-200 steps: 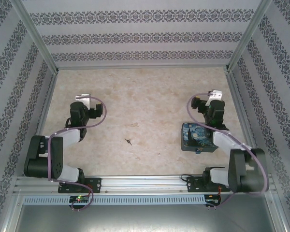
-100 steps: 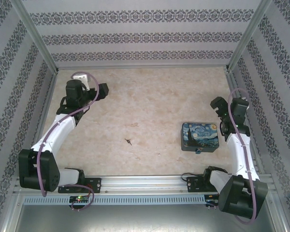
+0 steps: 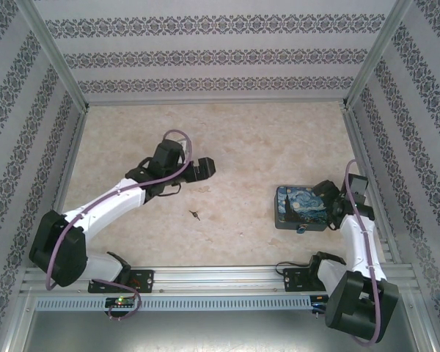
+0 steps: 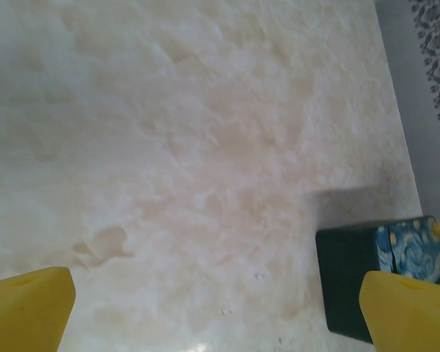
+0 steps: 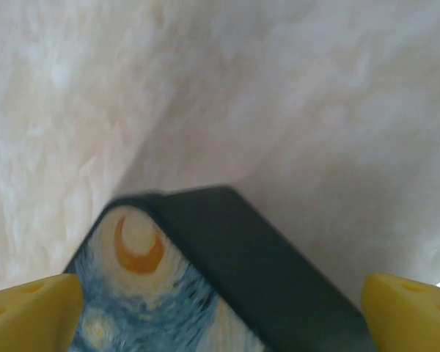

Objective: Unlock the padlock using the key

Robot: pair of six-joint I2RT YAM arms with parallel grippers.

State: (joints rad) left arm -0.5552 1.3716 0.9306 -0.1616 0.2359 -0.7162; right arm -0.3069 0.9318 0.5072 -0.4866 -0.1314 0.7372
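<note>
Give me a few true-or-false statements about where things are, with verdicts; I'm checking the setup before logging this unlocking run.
1. The left tool is open and empty. True.
2. The right tool grips the key. False: that tool is open, and the key lies on the table between the arms.
3. The painting-print box lies under the right tool. True.
4. The padlock sits on top of the box. False: it hangs on the latch at the box's near edge.

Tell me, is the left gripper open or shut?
Open: the left gripper shows its yellow fingers far apart, with nothing gripped.
</note>
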